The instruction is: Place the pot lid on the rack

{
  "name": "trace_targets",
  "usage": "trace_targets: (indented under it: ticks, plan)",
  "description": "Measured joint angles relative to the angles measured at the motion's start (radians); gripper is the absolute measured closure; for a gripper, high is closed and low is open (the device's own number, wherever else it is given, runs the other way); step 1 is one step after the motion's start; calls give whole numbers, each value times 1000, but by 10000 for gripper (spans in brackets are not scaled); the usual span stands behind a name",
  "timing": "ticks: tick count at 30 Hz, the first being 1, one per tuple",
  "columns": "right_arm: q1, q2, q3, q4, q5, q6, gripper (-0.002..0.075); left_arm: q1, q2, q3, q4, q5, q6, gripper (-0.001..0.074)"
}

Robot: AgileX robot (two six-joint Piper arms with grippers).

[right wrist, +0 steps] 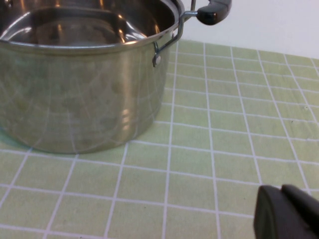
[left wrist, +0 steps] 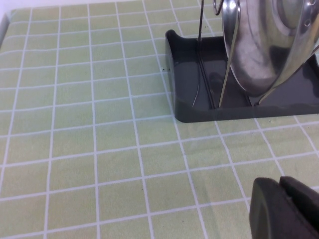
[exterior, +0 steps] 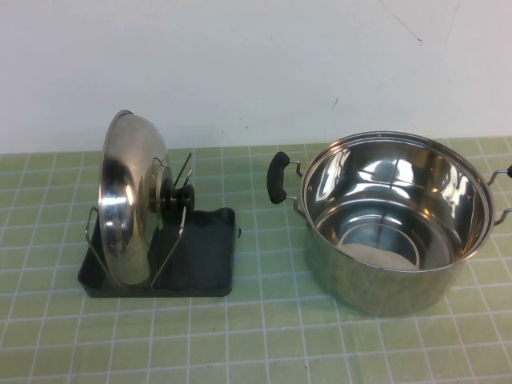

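High view: shiny domed stainless-steel pot lid with black knob (exterior: 128,196) stands on edge between the wire prongs of the small dark grey tray rack (exterior: 204,264), left of the deep steel pot (exterior: 392,220) on the green-tiled desk (exterior: 264,344).
Left wrist view: left gripper (left wrist: 286,209) over bare tiles near the rack, touching nothing; the jaws are shut.
Right wrist view: right gripper (right wrist: 286,211) just beside the pot, empty; can't tell how the jaws stand.

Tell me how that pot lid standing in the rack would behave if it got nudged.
The pot lid stands on edge between thin wire prongs of the rack, so it would probably rock or tip. Its round rim might roll. Polished steel likely slips. Both hands, left hand and right hand, are clear.
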Motion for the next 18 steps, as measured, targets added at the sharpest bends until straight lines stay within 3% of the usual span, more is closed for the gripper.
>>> trace_targets:
  ticks: [10, 18]
  plan:
    - [0, 0, -2, -5, 4, 0, 727, 44, -30, 57, -58, -45, 17, 737]
    - [0, 0, -2, -6, 4, 0, 727, 269, -159, 232, -94, -278, 83, 738]
